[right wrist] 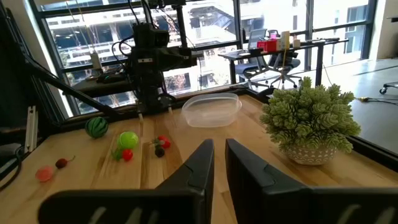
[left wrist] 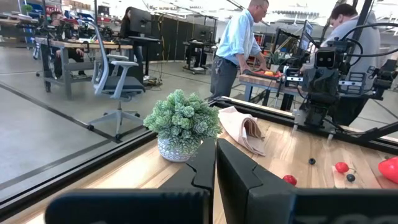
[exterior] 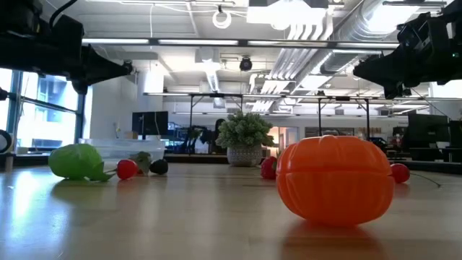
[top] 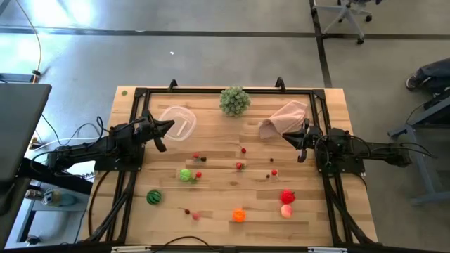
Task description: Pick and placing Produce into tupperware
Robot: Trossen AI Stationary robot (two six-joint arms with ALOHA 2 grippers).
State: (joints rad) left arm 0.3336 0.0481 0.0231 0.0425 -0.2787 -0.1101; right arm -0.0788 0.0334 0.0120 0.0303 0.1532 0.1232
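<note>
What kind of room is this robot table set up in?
Most likely an open-plan lab or workshop office. Beyond the wooden table you see rolling office chairs, desks with monitors, people at a bench, big windows and bare ceiling ducts.

No readable text, label, brand, number or sign in any view. The wooden table point(top: 232, 158) carries no printing, and neither do the clear tupperware point(top: 178, 123) or the toy produce scattered near it. In the room beyond the table, the monitors and the red items on distant desks are too small and blurred to make out any lettering.
</note>
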